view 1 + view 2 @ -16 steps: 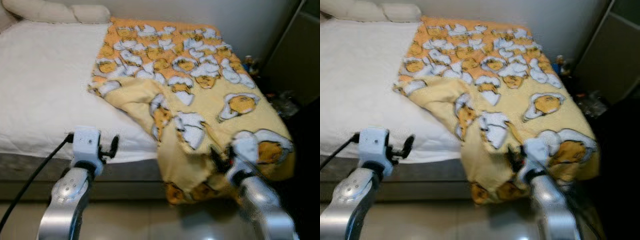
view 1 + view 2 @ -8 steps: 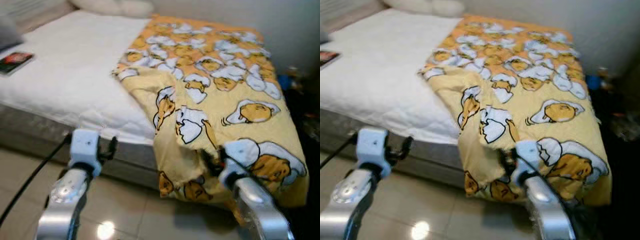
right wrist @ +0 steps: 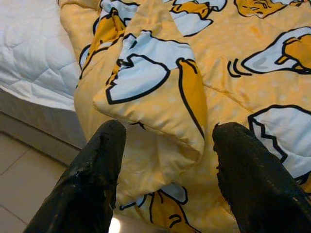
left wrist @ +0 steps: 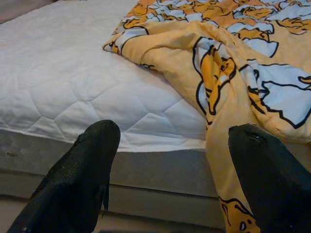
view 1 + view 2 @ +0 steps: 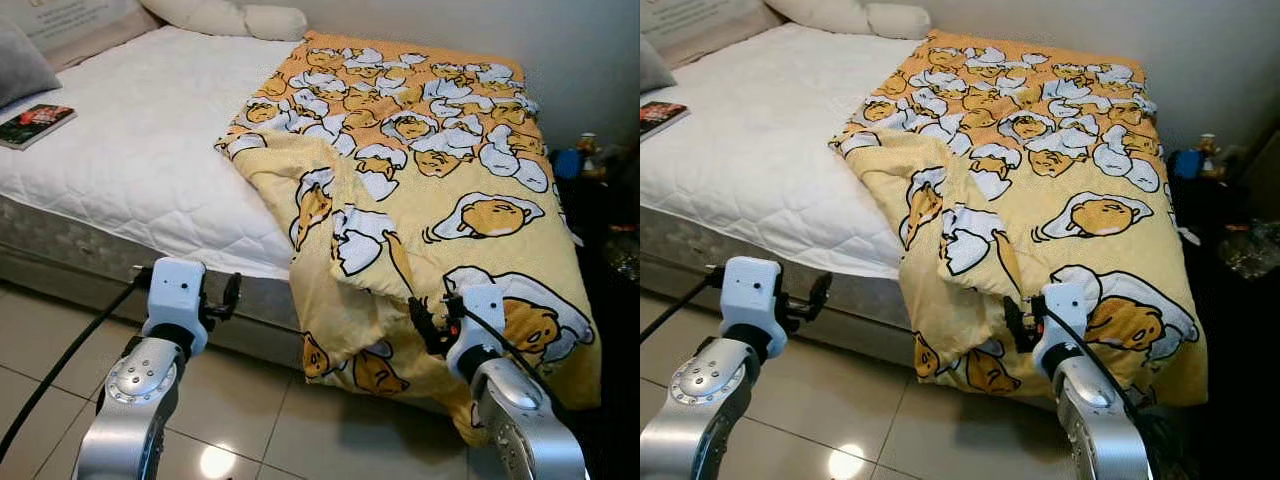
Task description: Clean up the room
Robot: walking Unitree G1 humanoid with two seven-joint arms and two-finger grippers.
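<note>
Yellow cartoon-print blanket (image 5: 430,190) lies rumpled over the far-right half of the bed (image 5: 130,170), w/ a folded corner (image 3: 150,92) hanging off the mattress edge toward the tiled floor (image 5: 250,420). Right tool (image 3: 165,170) sits just in front of that folded corner, fingers (image 3: 97,179) apart, nothing between them, not touching the cloth. Left tool (image 4: 170,179) hovers near the bed's side by the white mattress, fingers (image 4: 82,174) also spread wide & empty. Book (image 5: 38,124) rests on the mattress far left; pillows (image 5: 240,18) at the head. Small items on a dark stand (image 5: 590,165) beyond the bed, too small to make out.
</note>
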